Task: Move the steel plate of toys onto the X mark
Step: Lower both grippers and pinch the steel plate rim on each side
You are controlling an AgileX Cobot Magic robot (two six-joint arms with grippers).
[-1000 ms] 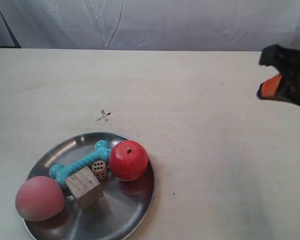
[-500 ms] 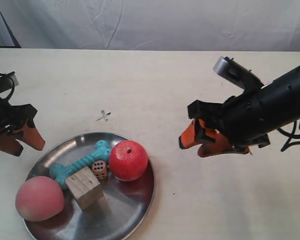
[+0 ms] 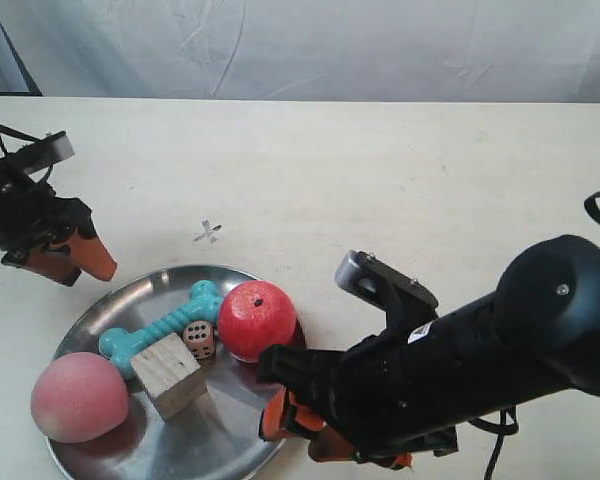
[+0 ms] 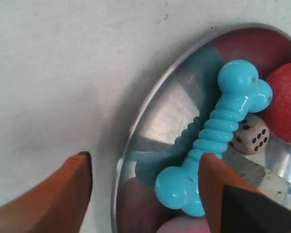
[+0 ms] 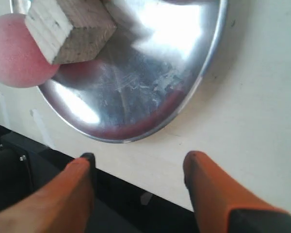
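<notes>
The steel plate [image 3: 242, 420] lies at the table's front left and holds a red apple [image 3: 257, 320], pink peach [image 3: 78, 397], teal bone [image 3: 160, 330], wooden cube [image 3: 167, 375] and die [image 3: 200, 339]. The faint X mark [image 3: 208, 232] sits just beyond its far rim. My left gripper [image 3: 75, 262] is open at the plate's left rim [image 4: 150, 104], one finger over the table and the other over the bone [image 4: 223, 126]. My right gripper [image 3: 300, 435] is open, low at the front right rim [image 5: 199, 87], its fingertips [image 5: 191, 160] short of the rim.
The table's front edge [image 5: 136, 187] runs right under my right gripper, with dark floor below it. A white cloth backdrop [image 3: 300, 45] hangs behind the table. My right arm's black body [image 3: 480, 350] lies across the table's front right.
My right arm swung in from the far right and down to the plate's front right rim. The left gripper came in from the left edge to the plate's left rim.
</notes>
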